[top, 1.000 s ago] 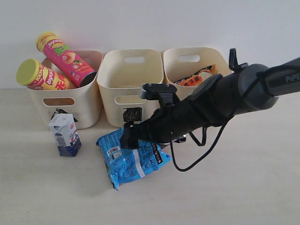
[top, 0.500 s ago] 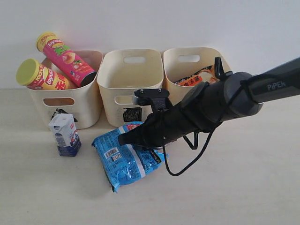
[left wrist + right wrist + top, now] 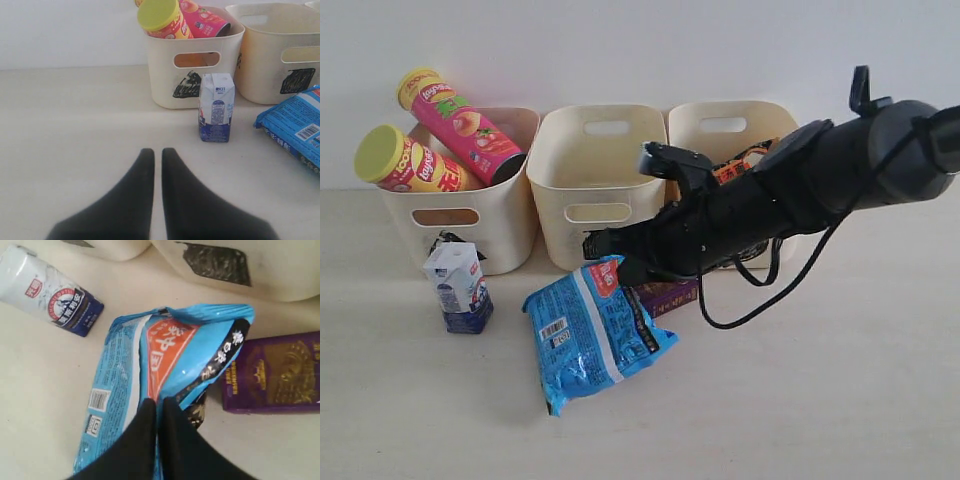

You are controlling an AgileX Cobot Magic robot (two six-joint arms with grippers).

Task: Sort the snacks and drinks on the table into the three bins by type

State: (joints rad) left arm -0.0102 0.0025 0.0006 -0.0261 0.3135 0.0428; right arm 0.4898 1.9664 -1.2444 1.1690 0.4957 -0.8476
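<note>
My right fingers [image 3: 152, 407] are shut on the upper edge of the blue packet [image 3: 592, 338], which lies in the lower middle of the exterior view, in front of the middle bin [image 3: 560, 170]. The pinched edge is raised a little, and the rest of the packet seems to rest on the table [image 3: 840, 400]. My left fingers [image 3: 150, 157] are pressed together and hold nothing. They hover well above a bare part of the table, with the white carton [image 3: 216, 107] ahead of them.

As far as I can judge, the task is about half done. The pink tube [image 3: 460, 122] and the yellow-red tube [image 3: 415, 165] lean in the left bin [image 3: 505, 235], at the upper left of the exterior view. The orange packet [image 3: 735, 168] shows in the right bin [image 3: 695, 125], at the upper right, partly behind my arm.

Three things are left. They are the blue packet that I hold, the white carton just in front of the left bin, and the purple carton [image 3: 272, 372], which lies just beside the packet. The middle bin looks empty, but I cannot see its bottom. I think the blue packet belongs with the orange one, and both cartons belong in the middle bin.
</note>
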